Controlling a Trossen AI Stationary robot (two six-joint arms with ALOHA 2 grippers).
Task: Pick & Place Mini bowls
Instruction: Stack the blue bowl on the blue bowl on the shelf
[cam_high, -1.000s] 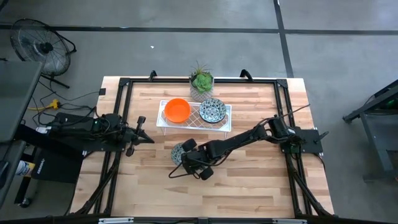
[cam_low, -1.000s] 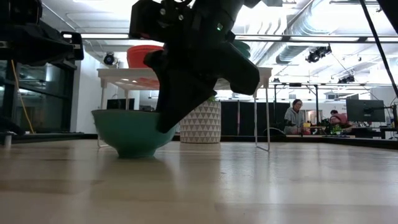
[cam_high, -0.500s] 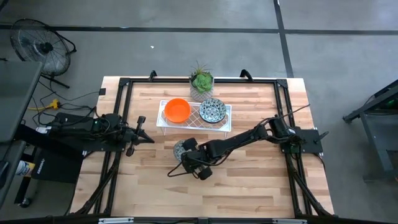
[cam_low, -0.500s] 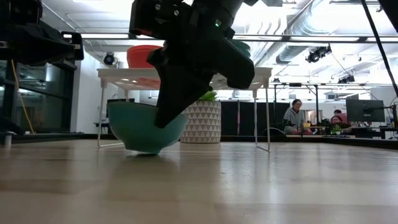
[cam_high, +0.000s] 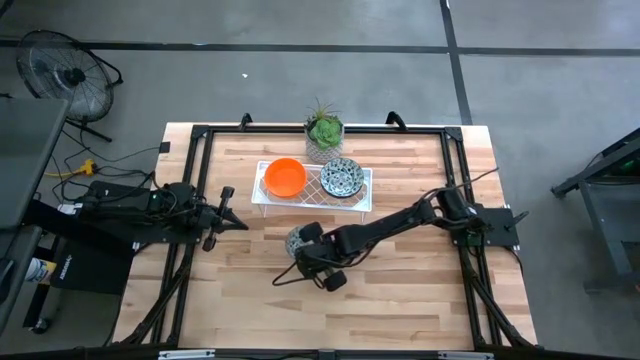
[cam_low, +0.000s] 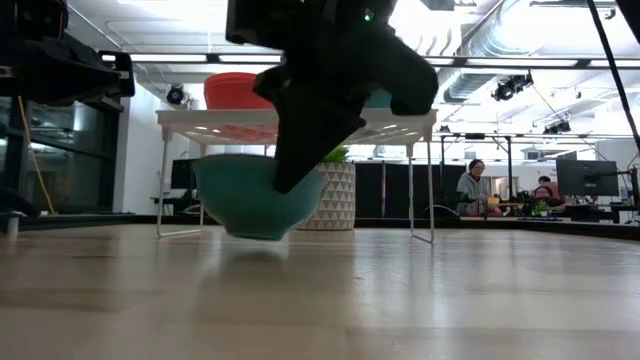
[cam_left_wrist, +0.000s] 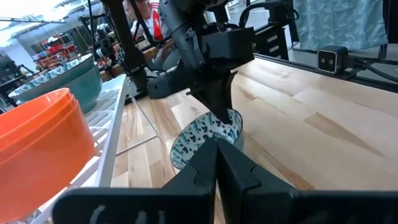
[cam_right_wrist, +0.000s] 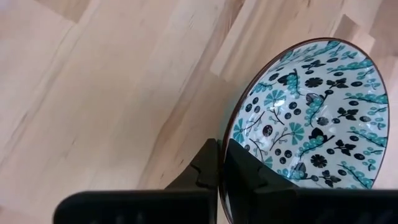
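My right gripper (cam_high: 303, 240) has its jaws clamped on the rim of a patterned bowl (cam_right_wrist: 311, 121), holding it just off the tabletop (cam_high: 400, 300) before the rack (cam_high: 312, 196). Left gripper (cam_high: 232, 213) waits aside, jaws together.

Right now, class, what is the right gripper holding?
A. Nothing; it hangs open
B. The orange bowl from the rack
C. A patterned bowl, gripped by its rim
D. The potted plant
C: the right gripper has its fingers closed over the rim of the patterned bowl, while the orange bowl sits on the white rack.
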